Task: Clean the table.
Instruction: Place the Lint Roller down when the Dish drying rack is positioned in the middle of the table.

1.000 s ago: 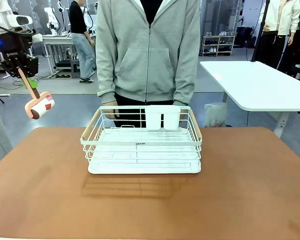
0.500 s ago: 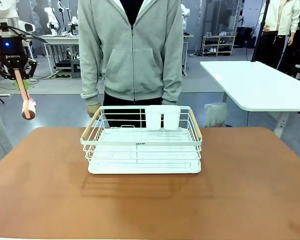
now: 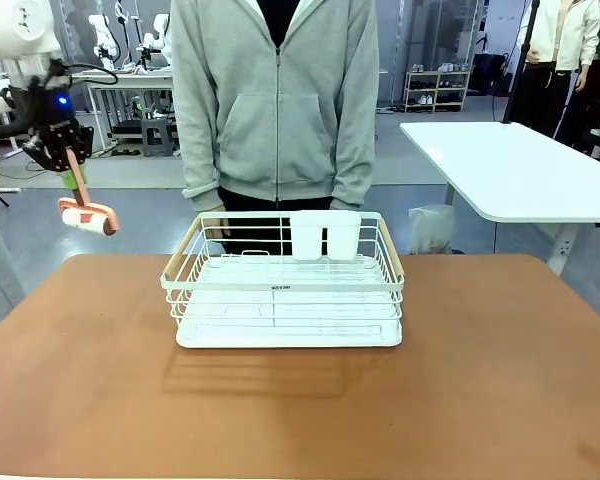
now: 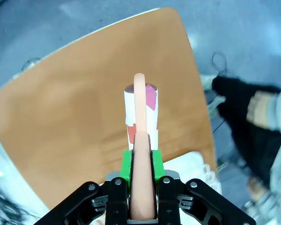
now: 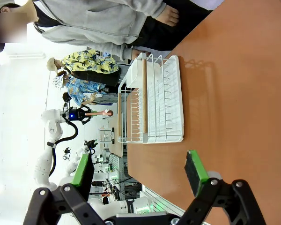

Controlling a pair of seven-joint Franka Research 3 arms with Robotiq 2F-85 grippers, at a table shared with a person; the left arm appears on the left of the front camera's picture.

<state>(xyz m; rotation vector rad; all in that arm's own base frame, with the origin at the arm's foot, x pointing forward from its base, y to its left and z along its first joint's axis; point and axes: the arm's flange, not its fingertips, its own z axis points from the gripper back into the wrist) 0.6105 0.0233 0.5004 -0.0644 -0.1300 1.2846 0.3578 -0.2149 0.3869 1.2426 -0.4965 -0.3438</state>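
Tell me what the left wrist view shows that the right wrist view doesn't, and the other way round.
The left wrist view alone shows, close up, the left gripper shut on the lint roller: pink handle between green pads, a white roll with red and pink patches, above a corner of the table.

The right wrist view alone shows the right gripper open and holding nothing, and the whole white wire rack on the table.

Both show the reddish-brown tabletop and the person in a grey hoodie at its far side. The right wrist view also catches the left arm and roller, small and far off.
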